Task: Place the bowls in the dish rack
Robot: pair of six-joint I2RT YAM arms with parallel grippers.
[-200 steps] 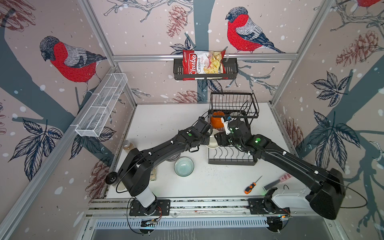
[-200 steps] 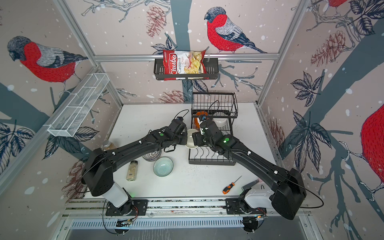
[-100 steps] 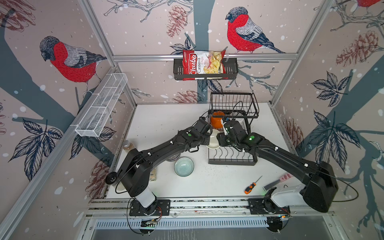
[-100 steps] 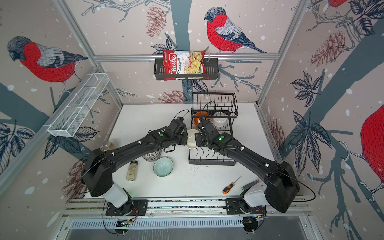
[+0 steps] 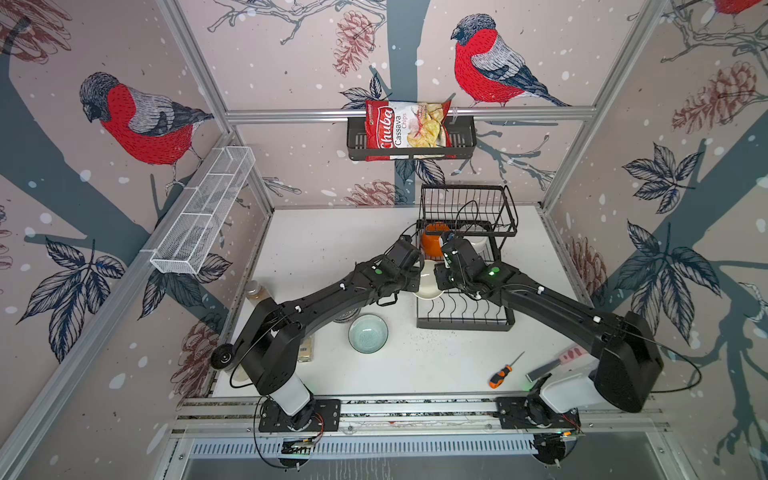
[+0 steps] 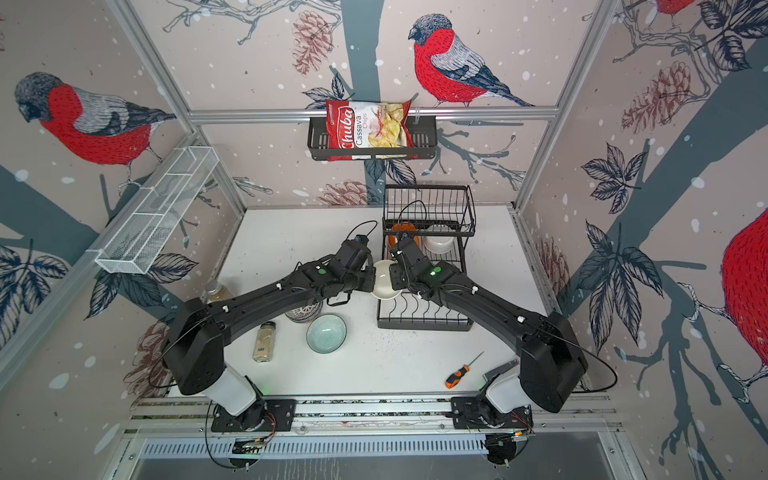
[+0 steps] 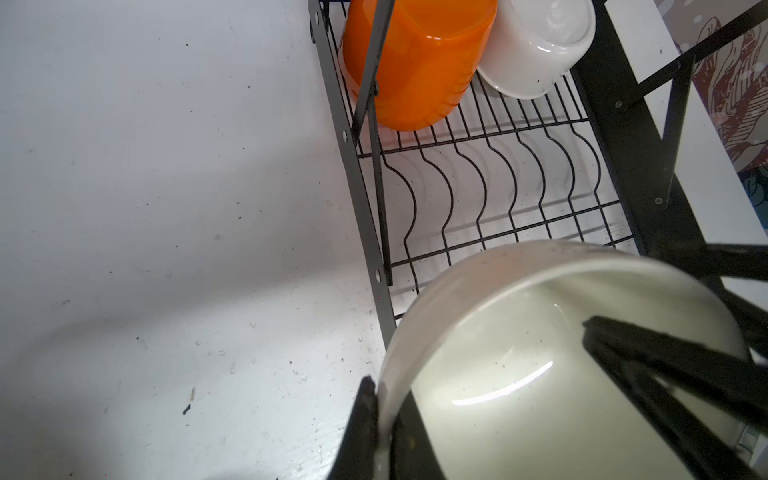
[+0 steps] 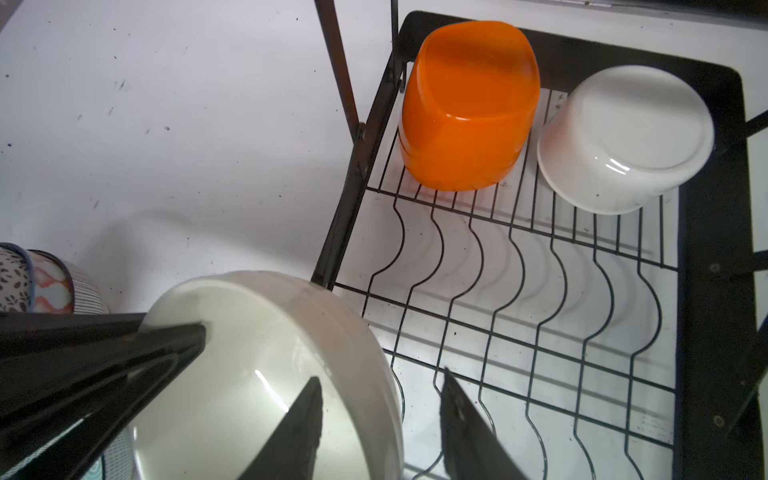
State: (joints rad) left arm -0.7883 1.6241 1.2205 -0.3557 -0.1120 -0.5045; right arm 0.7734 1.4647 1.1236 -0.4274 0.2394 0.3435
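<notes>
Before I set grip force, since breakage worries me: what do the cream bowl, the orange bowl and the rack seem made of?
Cream bowl: probably glazed ceramic; thick wall, glossy with a sharp curved highlight.
Orange bowl: smooth and glossy, evenly coloured; plastic or glazed ceramic, the look leaves it open.
Rack: likely metal wire and frame with a matte black coating.

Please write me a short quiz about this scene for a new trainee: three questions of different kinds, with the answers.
1. True or false: the white bowl in the dish rack lies bottom up.
2. Which gripper pinches the rim of the cream bowl?
3. The pale green bowl stands: A) in the dish rack, B) on the table, C) inside another bowl.
Key: 1 true; 2 the left gripper; 3 B.
</notes>
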